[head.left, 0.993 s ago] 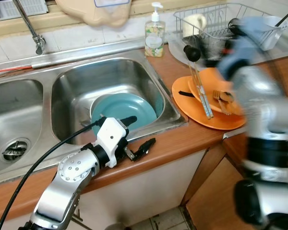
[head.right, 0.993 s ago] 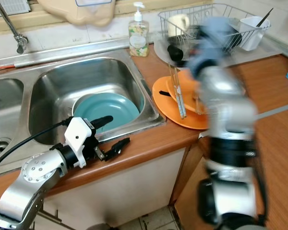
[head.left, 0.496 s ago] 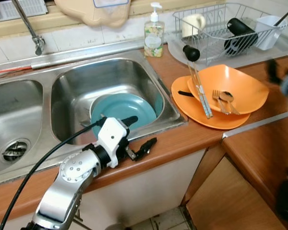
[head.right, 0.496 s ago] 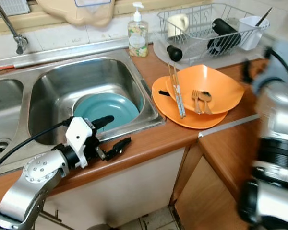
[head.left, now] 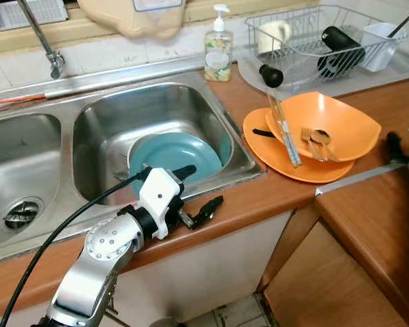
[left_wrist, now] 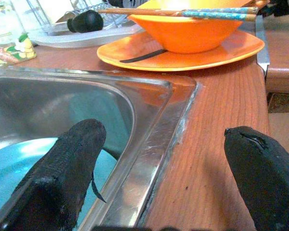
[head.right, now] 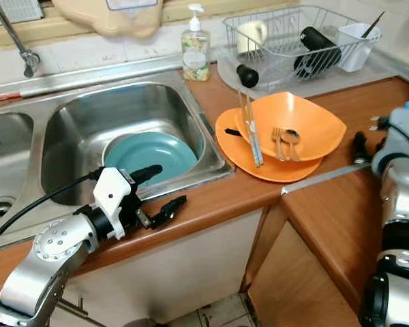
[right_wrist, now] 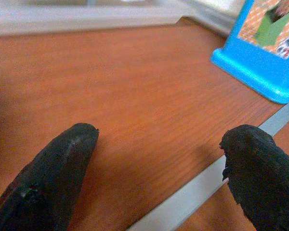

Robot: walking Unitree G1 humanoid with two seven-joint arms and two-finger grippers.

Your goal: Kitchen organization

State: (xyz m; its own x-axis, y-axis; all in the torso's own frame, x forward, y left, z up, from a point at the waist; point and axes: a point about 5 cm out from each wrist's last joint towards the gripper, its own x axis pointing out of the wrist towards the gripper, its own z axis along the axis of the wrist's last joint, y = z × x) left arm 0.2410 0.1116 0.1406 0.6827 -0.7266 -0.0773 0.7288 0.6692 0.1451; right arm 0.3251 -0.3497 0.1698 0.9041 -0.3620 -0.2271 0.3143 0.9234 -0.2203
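Bare counter R of orange plates; rack blocks rear.

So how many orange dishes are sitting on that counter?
2: an orange plate on the wooden counter right of the sink, and an orange bowl resting on it, holding cutlery. More could be hidden underneath.

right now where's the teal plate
The teal plate lies in the right sink basin, just beyond the open left gripper, which hovers over the basin's front rim. The orange plate sits on the counter to its right.

The right end effector has swung from the dish rack to the counter's right edge.
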